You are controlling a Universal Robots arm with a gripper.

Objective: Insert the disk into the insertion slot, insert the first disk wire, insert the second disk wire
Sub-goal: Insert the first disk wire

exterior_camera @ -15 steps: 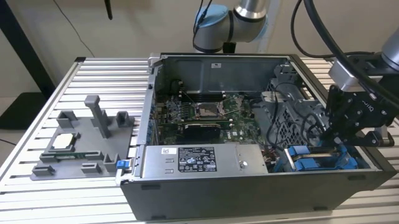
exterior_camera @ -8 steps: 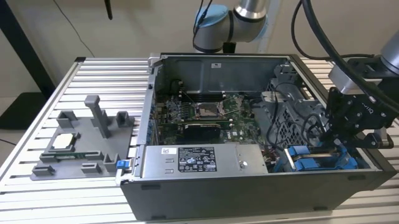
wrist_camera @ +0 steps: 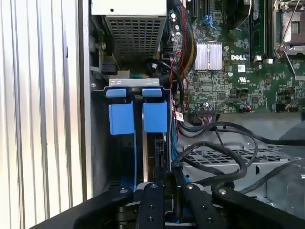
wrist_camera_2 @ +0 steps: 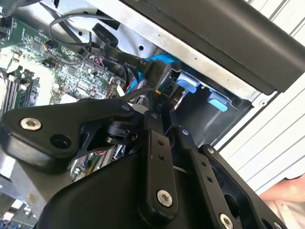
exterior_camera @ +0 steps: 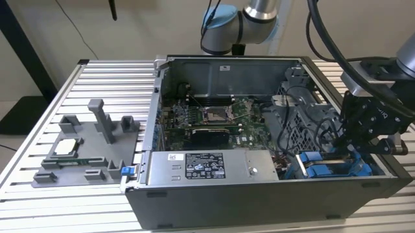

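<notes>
Two blue rails of the insertion slot point(wrist_camera: 121, 119), just beside the power-supply box point(wrist_camera: 136, 33), seem to hold the disk point(wrist_camera: 159, 148) edge-on, tool point(wrist_camera: 167, 177) pinched on what looks like a black wire connector point(wrist_camera_2: 151, 71); keep plug square, press gently

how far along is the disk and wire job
Disk step looks done: the blue-framed flat disk seems seated in the grey metal slot with blue tabs. In hand: the gripper pinches a black wire connector at the slot. Left: the second wire; the first looks plugged in.
</notes>
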